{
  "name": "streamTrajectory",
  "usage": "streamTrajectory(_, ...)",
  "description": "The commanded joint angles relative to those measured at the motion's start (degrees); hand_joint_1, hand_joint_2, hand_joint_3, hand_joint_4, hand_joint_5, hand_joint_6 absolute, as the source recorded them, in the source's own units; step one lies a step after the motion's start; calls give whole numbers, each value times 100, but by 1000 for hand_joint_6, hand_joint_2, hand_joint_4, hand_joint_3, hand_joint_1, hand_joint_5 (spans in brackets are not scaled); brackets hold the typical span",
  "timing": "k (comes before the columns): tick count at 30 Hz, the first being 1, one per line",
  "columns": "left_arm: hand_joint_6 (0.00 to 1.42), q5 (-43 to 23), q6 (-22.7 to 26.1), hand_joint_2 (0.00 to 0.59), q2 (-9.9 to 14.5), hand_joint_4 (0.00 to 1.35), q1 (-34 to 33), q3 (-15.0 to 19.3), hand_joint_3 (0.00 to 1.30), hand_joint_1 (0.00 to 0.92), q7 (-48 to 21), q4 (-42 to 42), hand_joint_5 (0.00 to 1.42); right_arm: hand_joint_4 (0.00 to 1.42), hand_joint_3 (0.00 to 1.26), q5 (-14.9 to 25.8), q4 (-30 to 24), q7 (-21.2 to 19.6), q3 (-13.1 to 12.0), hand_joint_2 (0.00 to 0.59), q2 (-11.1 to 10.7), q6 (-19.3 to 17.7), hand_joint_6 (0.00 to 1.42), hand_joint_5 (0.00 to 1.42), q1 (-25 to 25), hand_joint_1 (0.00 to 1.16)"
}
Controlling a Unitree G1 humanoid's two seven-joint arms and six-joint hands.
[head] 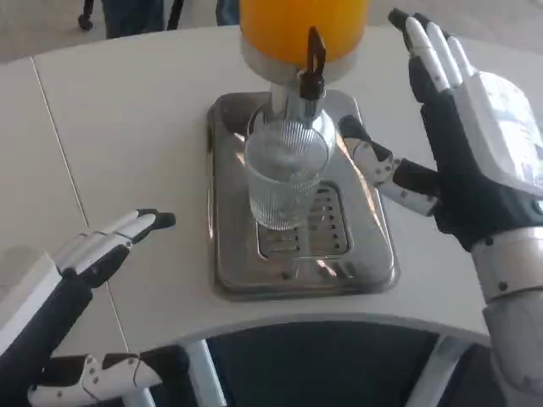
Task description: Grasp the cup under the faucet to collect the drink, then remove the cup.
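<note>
- Head view: we're looking down on the white table (pixel 127 127), and the steel drip tray (pixel 222 254) sits in the middle of it; we take that as our landmark.
- The ribbed glass cup (pixel 284 182) stands upright on the tray's slotted grate, right under the black faucet (pixel 312 64) of the orange drink dispenser (pixel 301 30) at the tray's far end. We can't see any drink in it.
- Our right hand (pixel 462 153) is up on the tray's right side, fingers stretched apart and pointing away from us, thumb reaching in over the tray's right edge, close to the cup. It grasps nothing; released.
- Our left hand (pixel 102 250) hangs well off the tray's left side, near the table's front edge, fingers straight and pointing toward the tray, thumb low. Nothing in it; released too.
</note>
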Motion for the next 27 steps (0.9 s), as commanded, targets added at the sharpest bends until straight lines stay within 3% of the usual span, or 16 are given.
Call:
streamTrajectory(1,285,5,76,108,-39,42,50,-46,181,61,-80,-101,138,0,34,185,258,-186,77,417,-23,-39,92,0,-369,470)
streamTrajectory(11,288,24,174,109,-44,50,23,-51,183,61,-71,-109,138,0,34,299,651,-405,407,422,44,-49,95,0,-751,470)
streamTrajectory(27,290,72,309,109,-22,52,-198,-174,191,61,-92,-19,145,0,34,431,618,-665,968,425,375,-140,83,0,-519,473)
